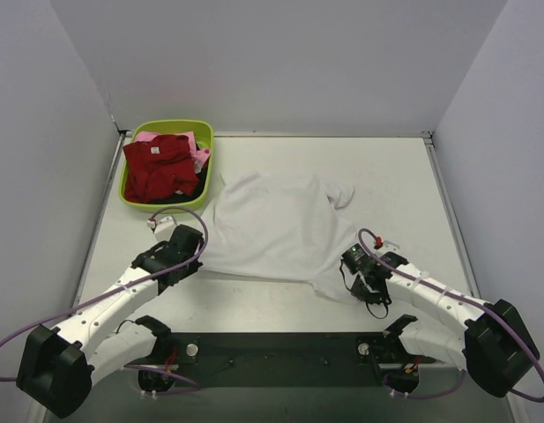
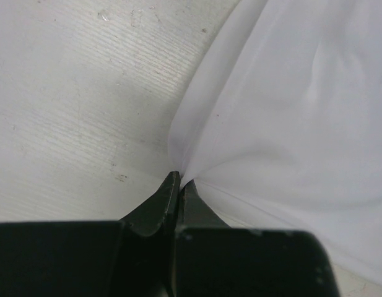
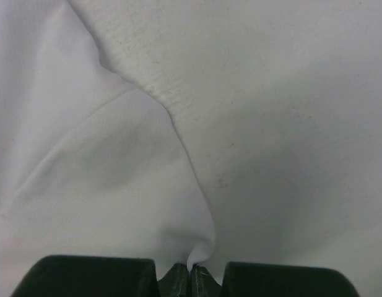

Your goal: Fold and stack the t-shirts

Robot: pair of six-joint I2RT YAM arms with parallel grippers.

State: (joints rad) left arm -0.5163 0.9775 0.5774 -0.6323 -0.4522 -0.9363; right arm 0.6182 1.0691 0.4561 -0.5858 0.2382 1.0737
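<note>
A large white t-shirt [image 1: 272, 225] lies spread and rumpled on the middle of the table. My left gripper [image 1: 199, 241] is at its left edge, and the left wrist view shows the gripper [image 2: 180, 180] shut on a pinch of the white t-shirt [image 2: 290, 111]. My right gripper [image 1: 349, 266] sits at the shirt's near right corner. In the right wrist view this gripper [image 3: 192, 270] has its jaws closed on a small fold of the white t-shirt [image 3: 116, 173]. A dark red t-shirt [image 1: 157, 167] and a pink t-shirt [image 1: 202, 155] lie bunched at the back left.
The red and pink shirts sit in a lime-green basin [image 1: 170, 125] at the back left corner. Grey walls enclose the table on three sides. A black bar [image 1: 272, 348] with both arm bases runs along the near edge.
</note>
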